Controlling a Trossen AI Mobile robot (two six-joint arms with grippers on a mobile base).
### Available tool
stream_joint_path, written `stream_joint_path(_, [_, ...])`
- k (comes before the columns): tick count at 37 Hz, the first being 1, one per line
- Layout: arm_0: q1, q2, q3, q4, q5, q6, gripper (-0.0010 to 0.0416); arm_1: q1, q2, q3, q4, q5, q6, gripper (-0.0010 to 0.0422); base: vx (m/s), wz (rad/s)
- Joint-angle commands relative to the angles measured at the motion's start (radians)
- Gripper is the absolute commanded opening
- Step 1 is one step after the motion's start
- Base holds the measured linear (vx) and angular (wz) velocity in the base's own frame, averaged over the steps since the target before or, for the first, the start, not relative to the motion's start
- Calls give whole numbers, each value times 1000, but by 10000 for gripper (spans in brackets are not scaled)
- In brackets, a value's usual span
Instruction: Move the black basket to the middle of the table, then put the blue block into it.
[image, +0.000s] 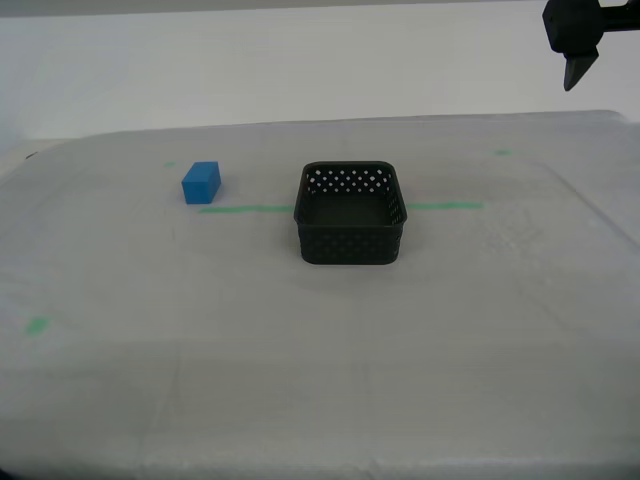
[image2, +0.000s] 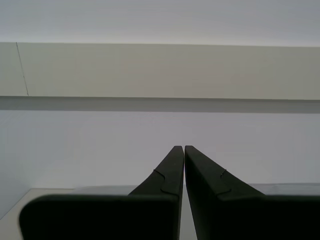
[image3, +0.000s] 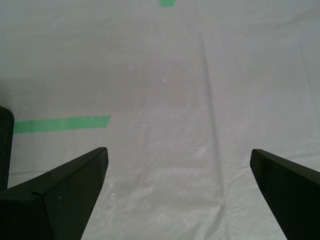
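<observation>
The black basket (image: 350, 243) stands upright and empty near the middle of the table (image: 300, 380), on a green tape strip. The blue block (image: 201, 182) rests on the table towards the exterior view's left of the basket, well apart from it. My first gripper (image3: 178, 151) is open above bare cloth, with nothing between its fingers and a sliver of the basket (image3: 4, 145) at the picture's edge. My second gripper (image2: 180, 147) is shut on nothing and faces a pale wall. An arm's dark gripper tip (image: 578, 62) hangs high at the exterior view's top right; which arm it is I cannot tell.
A green tape strip (image: 440, 207) runs past both sides of the basket. Small green marks lie at the exterior view's far right (image: 501, 152) and near left (image: 37, 325). A pale wall (image: 300, 70) rises behind the table's far edge.
</observation>
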Motion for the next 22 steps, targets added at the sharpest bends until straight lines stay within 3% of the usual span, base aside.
stream_joint_path(1, [-1,0,1,0,-1,0,399,0,0,1,6,-1,-2,0,0,0])
stream_joint_path(22, [-1,0,1,0,-1,0,399,0,0,1,6,-5,-21,0,0,0])
